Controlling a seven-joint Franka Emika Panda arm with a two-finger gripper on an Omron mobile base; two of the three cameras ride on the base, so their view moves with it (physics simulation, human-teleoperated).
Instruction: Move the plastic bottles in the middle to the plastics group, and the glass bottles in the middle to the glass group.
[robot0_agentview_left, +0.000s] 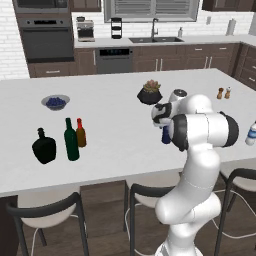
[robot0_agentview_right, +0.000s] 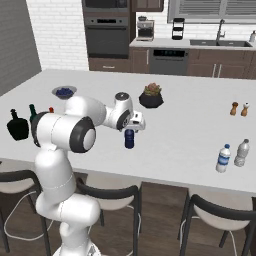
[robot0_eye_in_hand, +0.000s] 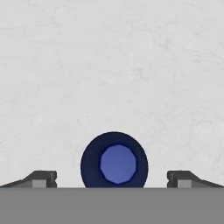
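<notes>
A dark blue plastic bottle (robot0_agentview_right: 129, 139) stands upright in the middle of the white island counter (robot0_agentview_right: 180, 130). My gripper (robot0_agentview_right: 132, 128) hangs just above its cap and points straight down. In the hand view the bottle (robot0_eye_in_hand: 114, 161) sits centred between the fingertips (robot0_eye_in_hand: 43, 179), and the gripper (robot0_eye_in_hand: 113, 179) is open and apart from it. At the left, the tall green glass bottle (robot0_agentview_left: 71, 140) stands between a squat black flask (robot0_agentview_left: 44, 146) and a small amber bottle (robot0_agentview_left: 80, 133). At the right, a clear plastic bottle with a blue label (robot0_agentview_right: 223, 159) stands beside another clear bottle (robot0_agentview_right: 242, 153).
A bowl of blueberries (robot0_agentview_left: 55, 102) sits at the far left of the island. A plant in a black pot (robot0_agentview_left: 149, 93) stands behind the blue bottle, and two small shakers (robot0_agentview_left: 223, 93) stand at the far right. Dark stools (robot0_agentview_left: 47, 212) line the near edge.
</notes>
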